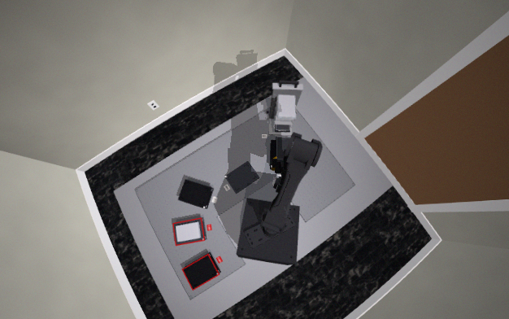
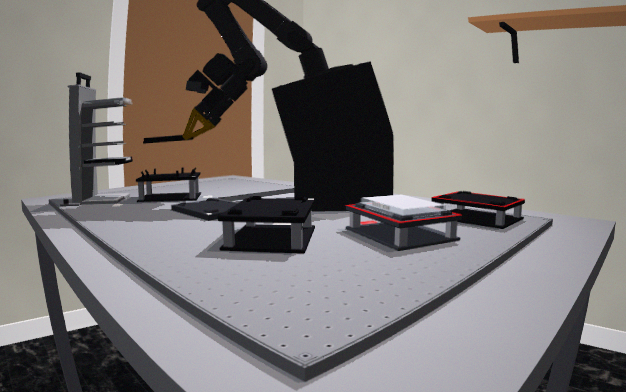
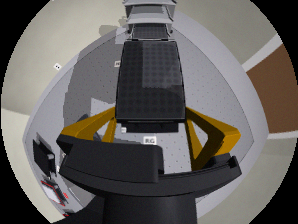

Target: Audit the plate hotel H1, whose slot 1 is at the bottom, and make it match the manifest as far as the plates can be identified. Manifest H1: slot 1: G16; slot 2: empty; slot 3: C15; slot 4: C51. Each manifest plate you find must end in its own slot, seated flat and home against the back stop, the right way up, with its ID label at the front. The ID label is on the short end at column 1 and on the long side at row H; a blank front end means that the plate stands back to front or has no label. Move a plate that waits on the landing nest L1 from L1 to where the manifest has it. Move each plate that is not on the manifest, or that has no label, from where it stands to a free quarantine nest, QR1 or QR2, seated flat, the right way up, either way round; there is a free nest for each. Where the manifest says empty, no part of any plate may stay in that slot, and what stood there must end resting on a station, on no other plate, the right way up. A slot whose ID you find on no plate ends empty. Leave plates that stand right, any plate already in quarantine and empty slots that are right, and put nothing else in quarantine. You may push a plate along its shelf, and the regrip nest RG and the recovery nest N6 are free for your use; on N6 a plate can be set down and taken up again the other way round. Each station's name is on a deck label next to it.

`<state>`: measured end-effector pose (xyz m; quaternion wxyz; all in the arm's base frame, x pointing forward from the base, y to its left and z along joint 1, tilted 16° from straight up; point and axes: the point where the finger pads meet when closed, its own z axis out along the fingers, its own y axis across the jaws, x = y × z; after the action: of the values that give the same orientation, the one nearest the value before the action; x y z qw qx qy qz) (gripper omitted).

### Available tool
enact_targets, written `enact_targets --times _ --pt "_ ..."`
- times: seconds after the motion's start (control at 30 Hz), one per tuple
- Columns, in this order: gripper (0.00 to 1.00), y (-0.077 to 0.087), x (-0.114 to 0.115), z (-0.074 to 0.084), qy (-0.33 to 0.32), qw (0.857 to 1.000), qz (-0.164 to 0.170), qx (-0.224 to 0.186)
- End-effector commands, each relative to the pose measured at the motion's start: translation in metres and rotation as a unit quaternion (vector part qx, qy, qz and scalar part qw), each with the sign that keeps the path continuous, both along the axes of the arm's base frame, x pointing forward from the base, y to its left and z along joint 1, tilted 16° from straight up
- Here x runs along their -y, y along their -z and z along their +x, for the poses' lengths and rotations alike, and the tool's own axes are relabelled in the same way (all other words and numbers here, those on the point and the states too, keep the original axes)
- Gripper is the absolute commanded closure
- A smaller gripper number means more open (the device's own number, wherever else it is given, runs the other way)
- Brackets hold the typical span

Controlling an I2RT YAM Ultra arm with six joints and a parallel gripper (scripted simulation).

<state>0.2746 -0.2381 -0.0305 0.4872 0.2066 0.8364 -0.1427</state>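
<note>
Plate, dark, is clasped between the wide-set fingers, held level in the air ahead of them, short end toward the hotel H1. Risk, judged: a tilted or mis-heighted approach would catch a shelf edge and jam or skew the plate.

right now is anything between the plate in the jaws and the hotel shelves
Nothing visible. The dark plate hangs in open air in front of the hotel, above the pinned nest below it; the gap to the shelf fronts looks free.
</note>
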Motion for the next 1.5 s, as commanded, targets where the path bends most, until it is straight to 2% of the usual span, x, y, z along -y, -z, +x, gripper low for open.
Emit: enact_targets --times 0.0,1.47 --pt "0.14 -0.007 0.000 0.001 -0.003 1.000 -0.004 0.005" --pt "0.14 -0.045 -0.007 -0.008 -0.003 1.000 -0.004 0.005"
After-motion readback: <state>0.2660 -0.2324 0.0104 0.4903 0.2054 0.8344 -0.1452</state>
